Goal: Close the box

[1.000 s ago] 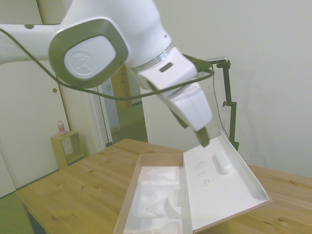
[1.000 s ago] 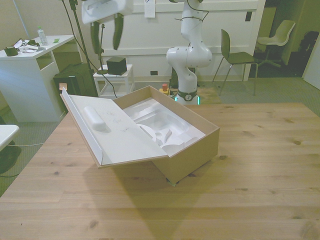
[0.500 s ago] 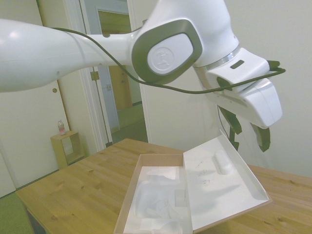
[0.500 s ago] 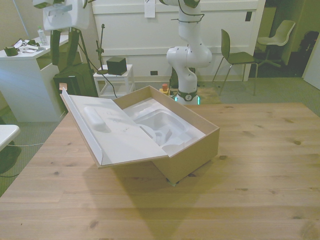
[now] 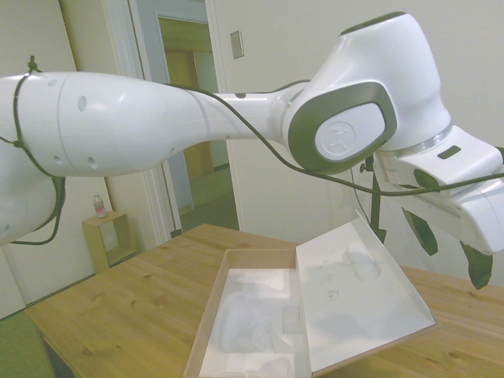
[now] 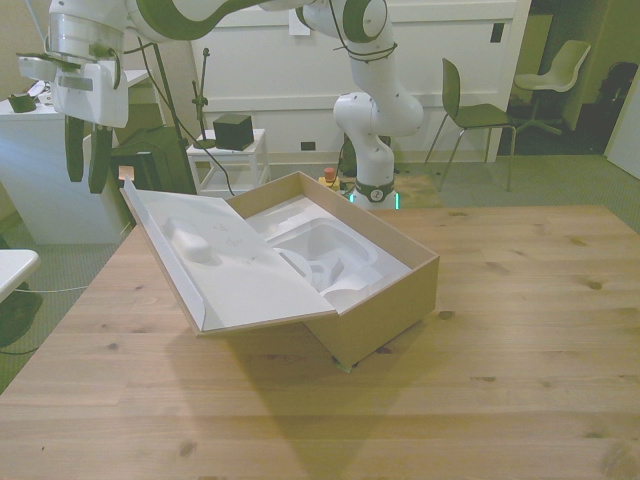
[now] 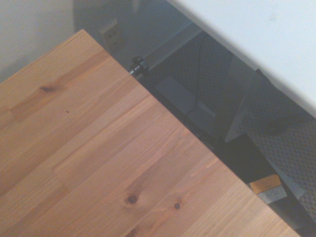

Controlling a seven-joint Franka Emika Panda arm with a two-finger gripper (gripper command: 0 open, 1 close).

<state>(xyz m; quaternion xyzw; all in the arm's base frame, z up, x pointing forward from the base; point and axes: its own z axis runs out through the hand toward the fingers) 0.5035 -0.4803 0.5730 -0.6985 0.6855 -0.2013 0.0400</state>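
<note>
The box [image 6: 370, 300] sat on the wooden counter [image 6: 500, 380], toward the front view's left, w/ its lid [image 6: 215, 265] swung open and propped at a slant over the counter on that side, still hinged along one long edge. Inside the base lay a white moulded insert [image 6: 325, 255] w/ several recesses; the lid's inner face was white too, w/ an oval raised bump. In the side view the box [image 5: 201, 331] lay low in the pic, its lid [image 5: 358, 295] tilting up away from the base, brown cardboard edge visible round the rim. The end effector [image 6: 82, 160] hung in the air beyond the lid's outer edge, off the counter's side at the front view's left, well apart from the box and touching nothing. Its two dark fingers [image 6: 96, 160] pointed down w/ a clear gap between them, nothing held, i.e. released. In the side view the end effector [image 5: 453, 252] sat at the pic's right, higher than the lid's raised edge, fingers [image 5: 478, 266] angled down. Wrist view showed a corner of the counter [image 7: 98, 163], wood grain and knots, w/ dark floor and cables past its edge, plus a pale blurred surface across one corner; couldn't tell what that was. Behind the counter in the front view: a white desk [image 6: 50, 160], a chair [image 6: 470, 110].
</note>
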